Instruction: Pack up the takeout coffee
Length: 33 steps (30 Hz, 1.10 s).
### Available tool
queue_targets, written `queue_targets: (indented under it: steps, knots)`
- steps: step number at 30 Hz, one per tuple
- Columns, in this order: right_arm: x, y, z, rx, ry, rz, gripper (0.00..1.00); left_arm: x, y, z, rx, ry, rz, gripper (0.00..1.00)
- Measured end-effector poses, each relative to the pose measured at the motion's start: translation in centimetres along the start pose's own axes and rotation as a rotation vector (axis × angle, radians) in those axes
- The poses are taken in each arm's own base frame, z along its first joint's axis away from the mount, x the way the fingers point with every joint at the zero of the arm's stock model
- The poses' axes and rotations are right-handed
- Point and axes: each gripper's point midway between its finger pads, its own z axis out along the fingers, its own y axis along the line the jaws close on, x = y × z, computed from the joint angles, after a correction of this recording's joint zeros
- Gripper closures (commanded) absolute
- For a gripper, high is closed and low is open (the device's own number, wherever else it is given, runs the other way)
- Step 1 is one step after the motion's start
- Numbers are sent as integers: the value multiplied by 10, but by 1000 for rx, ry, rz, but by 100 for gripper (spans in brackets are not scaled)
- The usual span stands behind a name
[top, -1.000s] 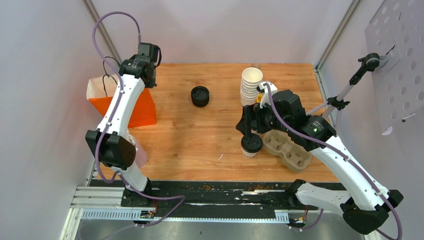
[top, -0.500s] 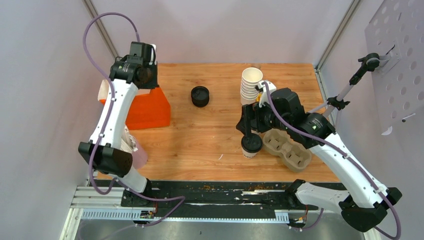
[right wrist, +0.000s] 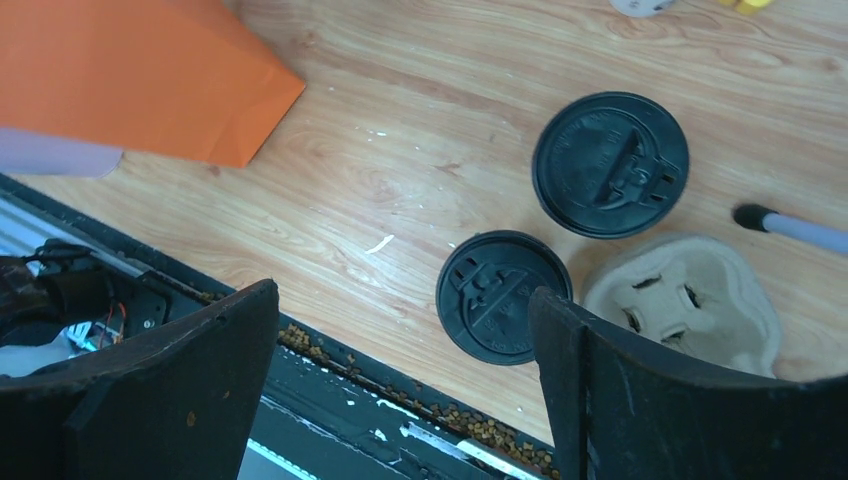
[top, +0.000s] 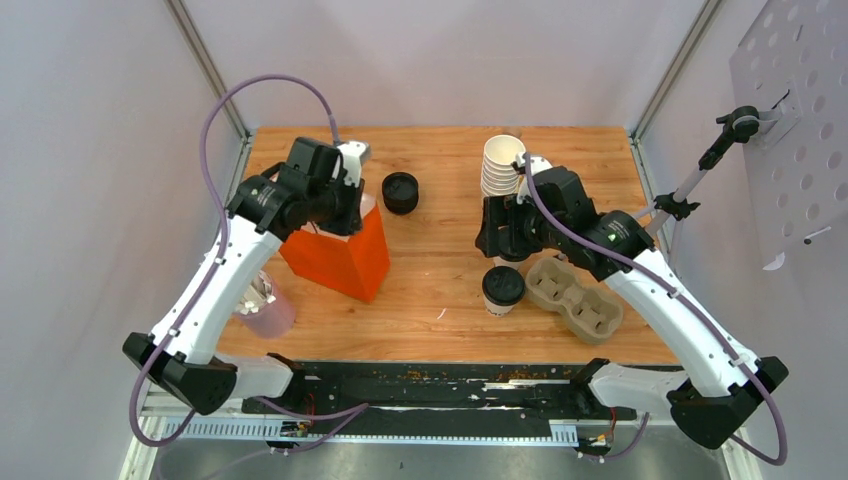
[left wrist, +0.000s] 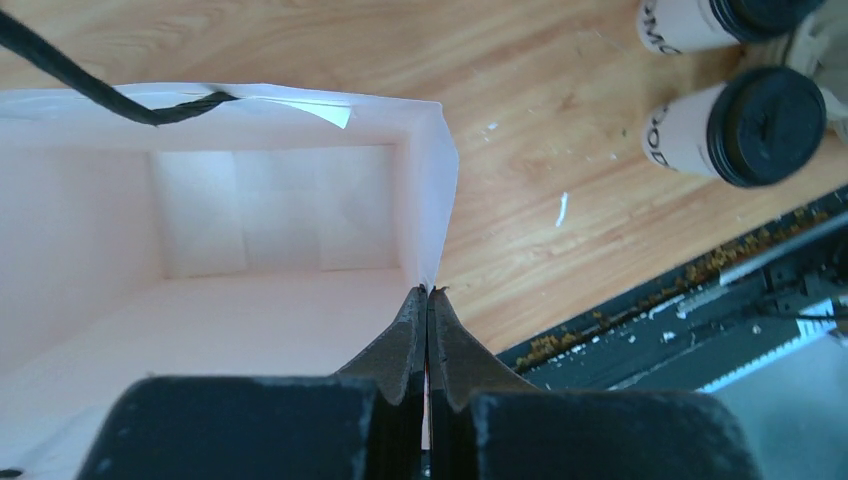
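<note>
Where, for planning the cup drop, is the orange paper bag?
Top view: orange paper bag left of centre, rim pinched by the left gripper, pink cup beside it.

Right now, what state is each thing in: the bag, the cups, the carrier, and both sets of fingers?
Orange bag: open at the top, rim pinched.
Near cup: upright, lid on, free.
Far cup: upright, lid on.
Carrier: pockets in view empty.
Stacked cups: upright, no lid.
Left fingers: shut on the bag's rim.
Right fingers: open, holding nothing.

left hand clamped, right hand spread
</note>
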Motion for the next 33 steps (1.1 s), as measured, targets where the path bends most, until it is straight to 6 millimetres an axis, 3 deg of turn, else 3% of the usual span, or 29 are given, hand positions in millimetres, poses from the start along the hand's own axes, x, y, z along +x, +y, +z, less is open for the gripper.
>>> queue_targets:
  steps: [4,12,17,24,28,33]
  knots:
    - [1,-11,-2,55,-6,31,0,20,-25,3,87,34,18,100]
    - [10,-70,-5,285,9,105,0,26,-76,-7,278,-14,94,100]
    - [17,-90,-9,364,20,185,0,28,-105,-15,377,-36,161,100]
    - [45,-116,-12,452,41,335,7,36,-120,-16,455,-38,211,99]
    - [60,-146,-14,542,48,432,10,43,-121,-13,470,-31,216,88]
    - [90,-175,-10,632,100,545,15,38,-126,-15,493,-50,218,55]
